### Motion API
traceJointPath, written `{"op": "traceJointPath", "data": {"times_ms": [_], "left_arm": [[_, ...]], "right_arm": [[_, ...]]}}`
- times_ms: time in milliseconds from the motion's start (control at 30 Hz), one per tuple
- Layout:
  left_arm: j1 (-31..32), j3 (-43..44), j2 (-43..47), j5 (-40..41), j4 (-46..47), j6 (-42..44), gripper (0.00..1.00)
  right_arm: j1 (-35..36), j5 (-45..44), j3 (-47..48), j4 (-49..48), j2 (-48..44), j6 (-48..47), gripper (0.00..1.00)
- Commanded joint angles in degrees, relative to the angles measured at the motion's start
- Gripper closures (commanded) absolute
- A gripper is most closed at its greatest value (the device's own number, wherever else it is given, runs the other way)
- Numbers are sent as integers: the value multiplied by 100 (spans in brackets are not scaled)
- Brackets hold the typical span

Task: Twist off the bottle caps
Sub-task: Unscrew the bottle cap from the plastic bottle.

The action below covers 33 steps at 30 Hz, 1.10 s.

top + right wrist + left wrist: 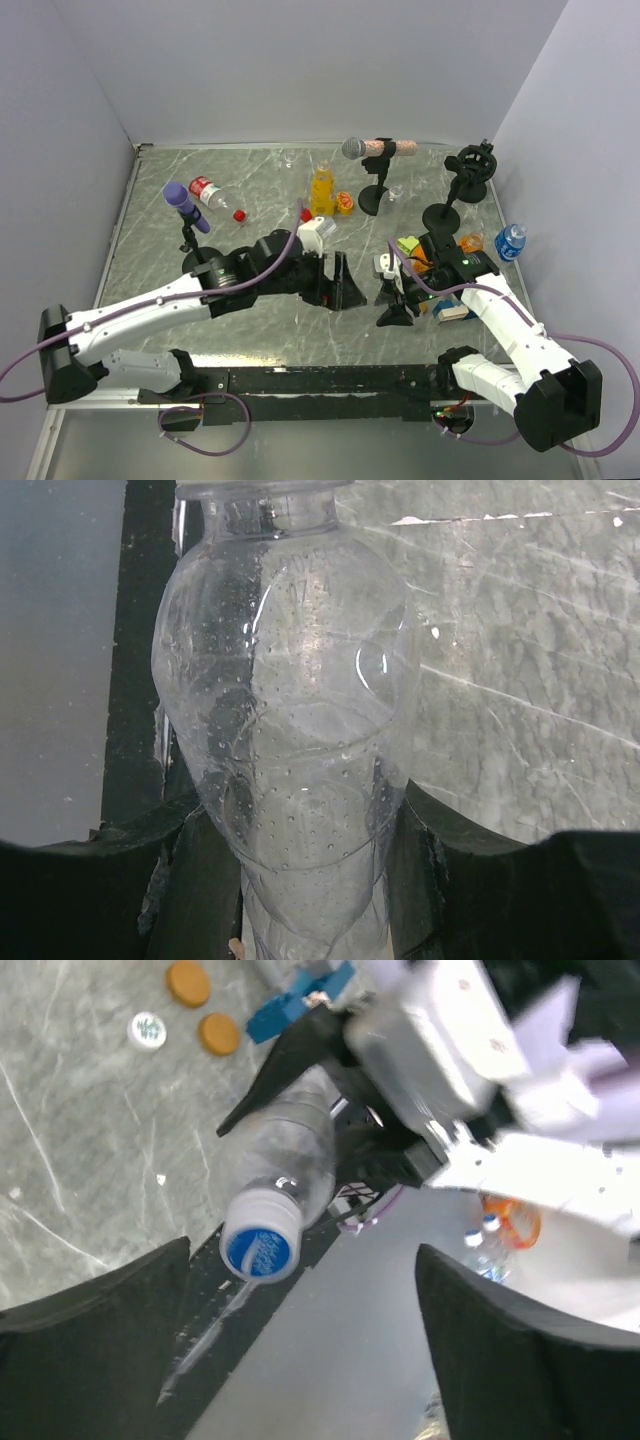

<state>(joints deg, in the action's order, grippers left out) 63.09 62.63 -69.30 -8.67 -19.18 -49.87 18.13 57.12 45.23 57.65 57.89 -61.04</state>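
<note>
My right gripper (pixel 393 300) is shut on the body of a clear bottle (pixel 290 730), its fingers (pixel 190 890) pressing both sides. The bottle's neck points toward my left gripper (pixel 340 283). In the left wrist view the same bottle (pixel 285 1150) carries a pale bottle cap with a blue top (pixel 259 1247). My left gripper (pixel 300 1350) is open and empty. The cap sits just beyond its fingertips, nearer the left finger (pixel 100 1310), and they are not touching. The cap is cut off at the top of the right wrist view.
A yellow-orange juice bottle (pixel 321 188) stands mid-back, and a red-labelled bottle (pixel 207 190) lies at back left with a red cap (pixel 239 214) on it. A small blue-labelled bottle (pixel 511 242) is at the right. Microphones on stands (pixel 187 207) (pixel 375 148) stand around. Two brown discs (pixel 218 1032) lie on the table.
</note>
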Motion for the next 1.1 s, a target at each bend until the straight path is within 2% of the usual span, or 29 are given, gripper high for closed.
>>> {"op": "traceJointPath", "data": {"times_ms": [0,100,133,233,300,400,500,567,667,833,967,1067], "left_arm": [[28,-223,994,-65,554,1652,3],[28,-1162,1934,-353,1335,3153,3],[28,-1574,2225,-512,1764,3846,3],[28,-2630,3086,-785,2829,5210,3],[28,-3045,3229,-873,3366,5792,4],[19,-2723,2774,-926,3176,6391,3],[19,-2292,2124,-1145,2771,6840,1],[10,-2150,1798,-1303,2823,6964,1],[-16,-1931,1394,-1453,2788,7087,7],[-113,-1641,875,-1779,2753,7122,21],[-174,-1517,664,-1893,2726,7096,39],[-209,-1500,575,-1946,2727,7087,44]], "right_arm": [[-2,97,38,-105,-6,-224,82],[15,106,29,-96,-14,-216,82],[24,115,21,-105,-32,-233,82],[33,106,21,-105,-32,-233,82],[33,97,21,-96,-41,-233,82],[33,97,3,-122,-58,-224,82],[33,115,12,-96,-23,-251,82],[33,115,21,-78,-6,-268,82],[33,97,12,-96,-41,-251,82],[41,115,12,-78,-50,-268,82],[41,115,3,-87,-76,-269,82],[41,115,12,-87,-85,-277,82]]}}
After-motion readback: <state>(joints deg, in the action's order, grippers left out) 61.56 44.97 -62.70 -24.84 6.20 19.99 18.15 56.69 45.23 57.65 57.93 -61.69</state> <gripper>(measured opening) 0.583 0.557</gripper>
